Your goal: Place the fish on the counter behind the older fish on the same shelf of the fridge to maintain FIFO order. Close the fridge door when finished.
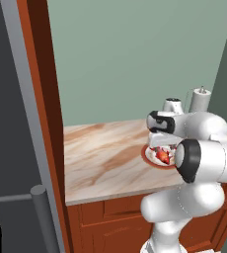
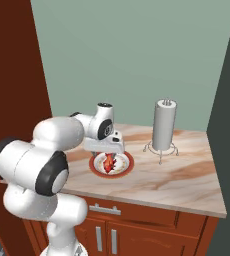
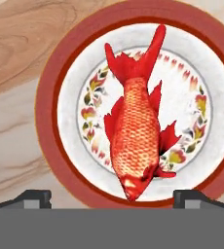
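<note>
Spread jaws above fish, red-rimmed plate

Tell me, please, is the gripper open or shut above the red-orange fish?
Open: the gripper has its fingertips spread wide either side of the red-orange fish on the red-rimmed plate.

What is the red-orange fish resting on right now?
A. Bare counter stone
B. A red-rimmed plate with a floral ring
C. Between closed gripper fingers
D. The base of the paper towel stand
B: the fish lies across the plate, with the gripper open around it, fingertips apart.
</note>
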Robot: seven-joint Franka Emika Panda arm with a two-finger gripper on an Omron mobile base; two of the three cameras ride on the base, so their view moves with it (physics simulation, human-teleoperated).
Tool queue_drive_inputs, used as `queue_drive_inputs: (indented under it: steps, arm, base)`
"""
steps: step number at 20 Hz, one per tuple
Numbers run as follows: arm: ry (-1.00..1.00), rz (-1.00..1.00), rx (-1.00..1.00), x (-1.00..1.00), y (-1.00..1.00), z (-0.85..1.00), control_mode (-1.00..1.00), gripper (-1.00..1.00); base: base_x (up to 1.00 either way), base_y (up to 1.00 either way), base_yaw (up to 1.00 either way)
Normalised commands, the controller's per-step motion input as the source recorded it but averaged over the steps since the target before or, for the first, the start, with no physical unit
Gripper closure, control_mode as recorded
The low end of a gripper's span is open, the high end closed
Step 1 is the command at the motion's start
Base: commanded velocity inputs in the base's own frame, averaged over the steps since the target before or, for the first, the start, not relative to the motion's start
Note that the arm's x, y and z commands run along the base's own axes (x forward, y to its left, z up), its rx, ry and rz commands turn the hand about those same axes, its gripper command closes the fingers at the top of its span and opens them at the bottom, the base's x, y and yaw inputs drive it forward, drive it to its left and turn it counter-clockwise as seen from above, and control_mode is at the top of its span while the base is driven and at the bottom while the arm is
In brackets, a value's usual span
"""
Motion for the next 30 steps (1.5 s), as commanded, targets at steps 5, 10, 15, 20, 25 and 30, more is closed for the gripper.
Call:
queue_drive_inputs:
  steps: [5,10,15,20,25,30]
  arm:
    - [0.09,0.1,-0.09,0.38,0.03,-0.24,-1.0,-1.0]
    - [0.04,0.09,-0.02,0.17,0.0,-0.25,-1.0,-1.0]
    - [0.0,0.07,0.0,0.15,-0.02,-0.28,-1.0,-1.0]
    - [0.0,0.02,0.0,0.0,-0.18,-0.28,-1.0,-1.0]
    - [0.0,0.0,0.0,0.0,-0.04,-0.27,-1.0,-1.0]
    - [0.0,0.01,0.0,0.0,0.0,-0.35,-1.0,-1.0]
  base:
    - [0.0,0.0,0.0]
    - [0.0,0.0,0.0]
    - [0.0,0.0,0.0]
    - [0.0,0.0,0.0]
    - [0.0,0.0,0.0]
    - [0.0,0.0,0.0]
